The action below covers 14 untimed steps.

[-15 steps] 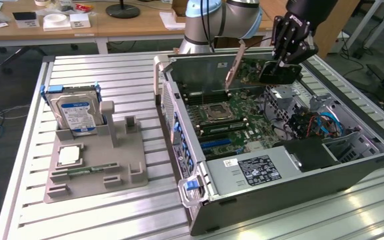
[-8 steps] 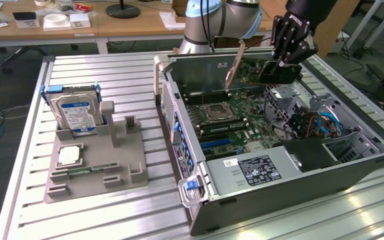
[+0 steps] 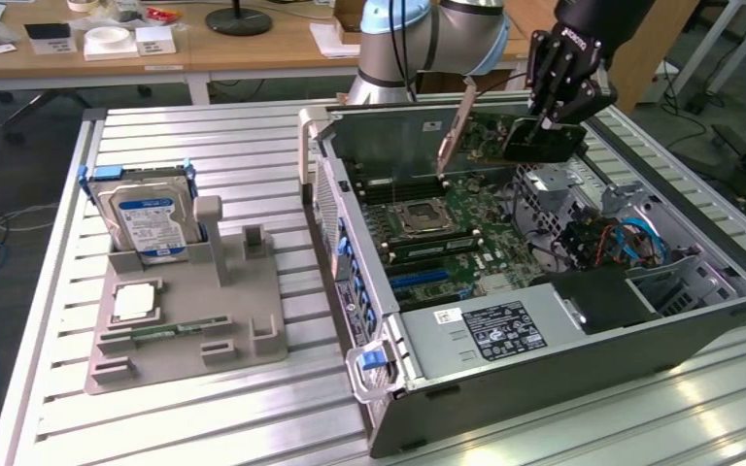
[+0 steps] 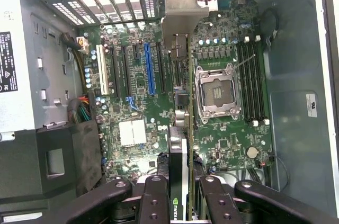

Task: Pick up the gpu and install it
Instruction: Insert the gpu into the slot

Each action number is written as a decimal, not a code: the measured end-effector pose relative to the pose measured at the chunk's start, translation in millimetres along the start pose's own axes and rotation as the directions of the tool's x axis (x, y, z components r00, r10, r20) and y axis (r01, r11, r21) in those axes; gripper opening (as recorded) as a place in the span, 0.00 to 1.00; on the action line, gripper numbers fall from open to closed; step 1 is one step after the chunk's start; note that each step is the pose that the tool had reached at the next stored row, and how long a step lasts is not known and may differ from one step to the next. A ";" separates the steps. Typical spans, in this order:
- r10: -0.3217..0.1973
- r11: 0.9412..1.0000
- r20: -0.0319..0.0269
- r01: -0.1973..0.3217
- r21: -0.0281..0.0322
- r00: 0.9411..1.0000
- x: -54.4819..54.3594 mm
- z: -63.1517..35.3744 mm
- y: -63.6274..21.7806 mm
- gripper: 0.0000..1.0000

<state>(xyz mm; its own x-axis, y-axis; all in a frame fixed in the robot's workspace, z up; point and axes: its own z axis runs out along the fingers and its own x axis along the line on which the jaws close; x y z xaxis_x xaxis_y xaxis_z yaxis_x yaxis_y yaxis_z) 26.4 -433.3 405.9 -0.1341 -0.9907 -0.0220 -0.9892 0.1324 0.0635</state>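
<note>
Gripping the gpu (image 3: 490,136) by its black cooler (image 3: 535,146), we hold it edge-down in our clenched end effector (image 3: 552,118) above the motherboard (image 4: 137,86) of the open case (image 3: 542,388) toward the table's (image 3: 179,417) far edge, bracket (image 3: 457,116) toward the rear slots (image 4: 100,1), seemingly for alignment.

A ribbed metal surface (image 3: 205,136) carries two things. A grey holder (image 3: 218,301) lies flat toward the exterior view's left. Just beside it, toward the right, an open case (image 3: 567,369) lies on its side, reaching nearly to the surface's near edge.
</note>
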 end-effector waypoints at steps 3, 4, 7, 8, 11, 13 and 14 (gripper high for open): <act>-0.002 1.000 0.000 0.002 0.000 1.000 -0.2 0.0 0.0 0.27; -0.002 1.000 0.000 0.002 0.000 1.000 -0.3 0.0 0.0 0.27; -0.007 1.000 0.000 0.007 0.000 1.000 -0.9 0.0 0.1 0.27; -0.007 1.000 0.000 0.007 0.000 1.000 -1.0 0.0 0.1 0.27; -0.008 1.000 -0.001 0.008 0.000 1.000 -1.0 0.1 0.1 0.27; -0.025 1.000 -0.002 0.025 -0.001 1.000 -4.1 0.1 0.6 0.27; -0.025 1.000 -0.002 0.025 -0.001 1.000 -4.1 0.1 0.6 0.27</act>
<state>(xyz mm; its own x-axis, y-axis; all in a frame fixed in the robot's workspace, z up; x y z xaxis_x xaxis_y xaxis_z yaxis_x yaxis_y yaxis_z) 26.4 -429.2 405.9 -0.1092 -0.9938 -0.0220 -0.9922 0.1077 0.0635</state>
